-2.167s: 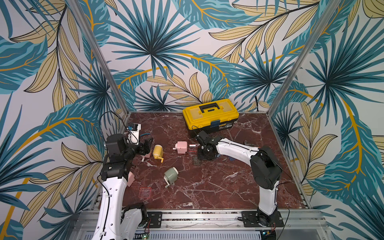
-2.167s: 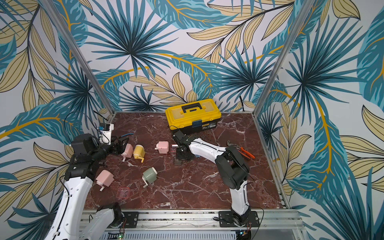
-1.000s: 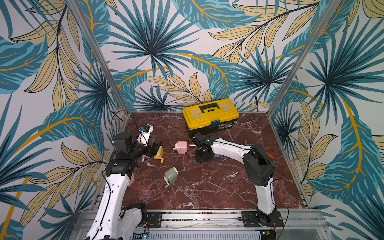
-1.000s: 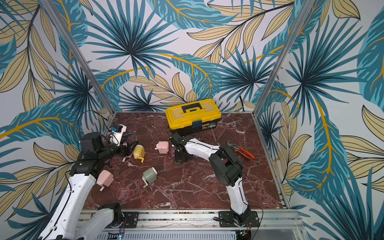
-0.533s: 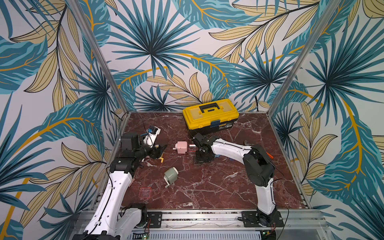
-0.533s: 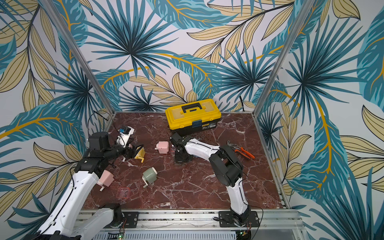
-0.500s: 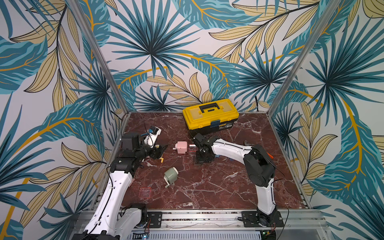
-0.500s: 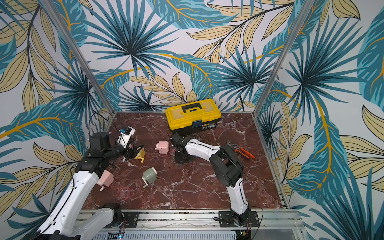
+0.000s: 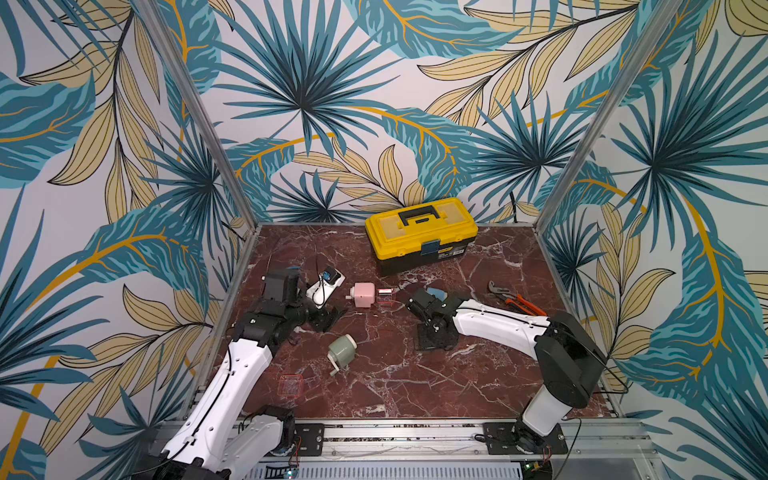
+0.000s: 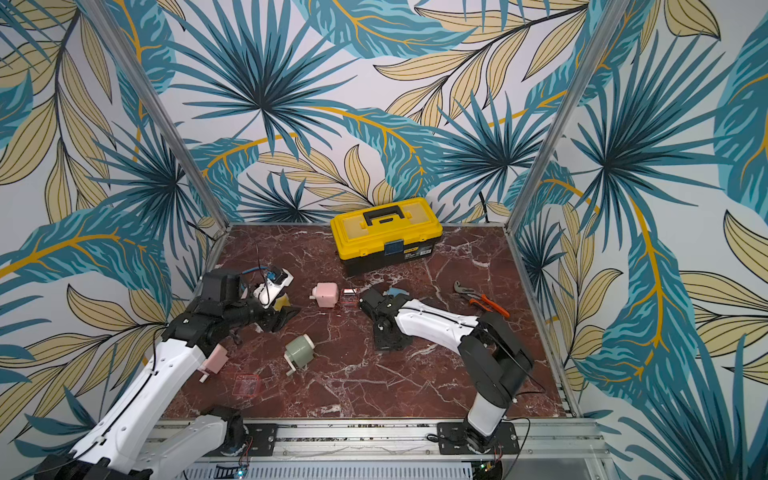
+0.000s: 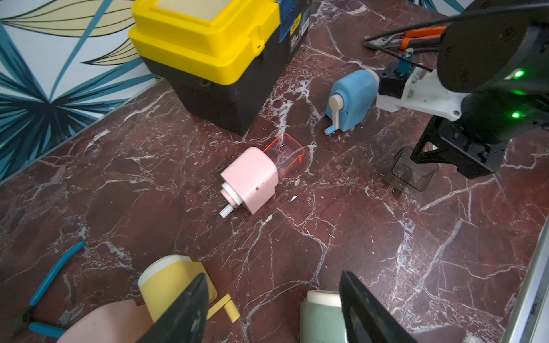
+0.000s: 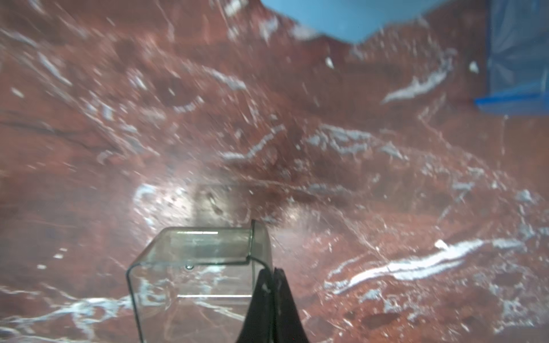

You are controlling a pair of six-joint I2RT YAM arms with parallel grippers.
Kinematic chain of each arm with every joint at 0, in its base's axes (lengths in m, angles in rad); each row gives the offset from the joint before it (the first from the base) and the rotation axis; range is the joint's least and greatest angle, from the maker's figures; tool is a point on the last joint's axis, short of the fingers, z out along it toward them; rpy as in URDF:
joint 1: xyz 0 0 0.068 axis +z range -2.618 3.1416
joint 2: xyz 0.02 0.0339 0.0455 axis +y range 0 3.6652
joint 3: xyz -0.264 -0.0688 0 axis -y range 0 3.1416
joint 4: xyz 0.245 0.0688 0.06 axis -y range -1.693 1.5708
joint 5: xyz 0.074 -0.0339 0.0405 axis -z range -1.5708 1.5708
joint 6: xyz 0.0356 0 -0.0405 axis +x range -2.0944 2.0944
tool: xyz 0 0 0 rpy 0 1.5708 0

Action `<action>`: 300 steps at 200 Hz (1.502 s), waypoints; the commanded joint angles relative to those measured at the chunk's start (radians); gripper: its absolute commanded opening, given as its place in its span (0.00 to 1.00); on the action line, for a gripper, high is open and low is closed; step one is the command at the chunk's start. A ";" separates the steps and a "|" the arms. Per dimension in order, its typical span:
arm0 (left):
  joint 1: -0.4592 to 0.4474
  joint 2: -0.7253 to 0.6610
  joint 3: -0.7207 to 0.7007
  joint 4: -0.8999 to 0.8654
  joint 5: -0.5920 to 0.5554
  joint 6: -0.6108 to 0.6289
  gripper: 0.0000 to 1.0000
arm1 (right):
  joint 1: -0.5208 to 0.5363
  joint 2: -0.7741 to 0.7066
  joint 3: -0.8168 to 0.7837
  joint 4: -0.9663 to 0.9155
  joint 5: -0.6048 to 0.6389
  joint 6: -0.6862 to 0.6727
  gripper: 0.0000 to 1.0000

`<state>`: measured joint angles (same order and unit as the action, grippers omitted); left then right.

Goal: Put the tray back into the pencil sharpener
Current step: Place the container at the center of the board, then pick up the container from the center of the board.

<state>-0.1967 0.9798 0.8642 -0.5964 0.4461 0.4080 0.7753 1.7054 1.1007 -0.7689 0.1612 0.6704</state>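
Observation:
My right gripper (image 12: 271,274) is shut on one wall of a smoky clear tray (image 12: 196,267), which hangs just above the marble in the left wrist view (image 11: 411,175). In both top views this gripper (image 9: 436,338) (image 10: 390,337) points down in front of a blue pencil sharpener (image 9: 436,293) (image 11: 350,101). A pink sharpener (image 9: 363,294) (image 11: 252,178) lies on its side against a red clear tray (image 9: 384,296) (image 11: 285,151). My left gripper (image 11: 273,297) (image 9: 328,318) is open and empty, between a yellow sharpener (image 11: 175,285) and a green sharpener (image 11: 320,317) (image 9: 341,351).
A yellow toolbox (image 9: 419,232) stands at the back. Orange-handled pliers (image 9: 517,301) lie at the right and blue-handled pliers (image 11: 50,276) at the left. A second pink sharpener (image 10: 216,359) and another red tray (image 9: 290,384) sit near the front left.
My left arm has swung right, toward the table's middle, carrying its open gripper over the yellow sharpener. The right gripper has closed on the smoky tray and moved sideways.

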 commanded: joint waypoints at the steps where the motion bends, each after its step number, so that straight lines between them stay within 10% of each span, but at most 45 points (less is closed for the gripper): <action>1: -0.048 -0.016 -0.010 -0.045 -0.043 0.045 0.71 | 0.017 -0.004 -0.029 -0.029 0.049 0.018 0.05; 134: -0.105 -0.017 -0.003 -0.369 -0.080 0.216 0.78 | 0.021 -0.098 -0.035 0.032 0.077 0.063 0.39; 300: -0.250 0.325 0.032 -0.373 -0.305 0.020 0.82 | 0.021 -0.192 -0.112 0.062 0.110 0.117 0.41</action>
<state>-0.4248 1.2675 0.8650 -0.9623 0.1959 0.4393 0.7918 1.5387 1.0164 -0.7071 0.2546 0.7673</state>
